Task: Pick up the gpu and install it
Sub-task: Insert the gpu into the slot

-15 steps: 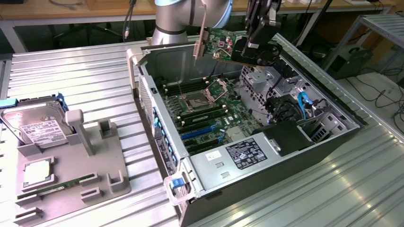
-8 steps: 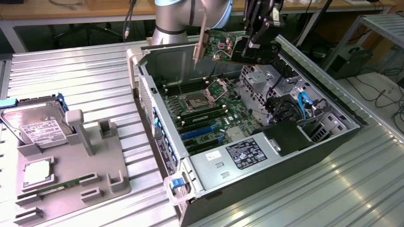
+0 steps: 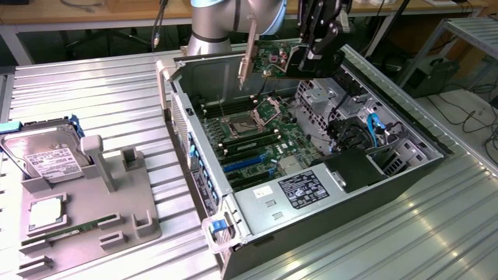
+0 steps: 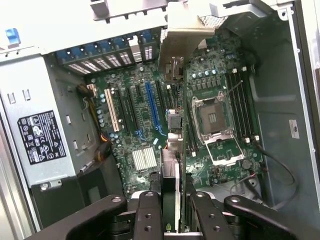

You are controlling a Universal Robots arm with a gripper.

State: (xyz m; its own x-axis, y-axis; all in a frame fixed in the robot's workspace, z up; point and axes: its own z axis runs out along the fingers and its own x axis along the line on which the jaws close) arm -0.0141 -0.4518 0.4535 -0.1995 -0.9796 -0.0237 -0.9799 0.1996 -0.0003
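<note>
Hanging over the open computer case (image 3: 342, 213) on the table (image 3: 93, 81), the hand (image 3: 318, 57) is clamped on the gpu (image 3: 272, 58), held on edge above the motherboard (image 3: 257, 140).

A: Thin flat gpu card with the silvery metal bracket (image 3: 269, 58), fully visible?
B: Nope, black metal fingers (image 3: 318, 49) cover one end, wrist view's edge chops it off. Black printed sticker (image 3: 305, 189): text's too tiny to read.
</note>
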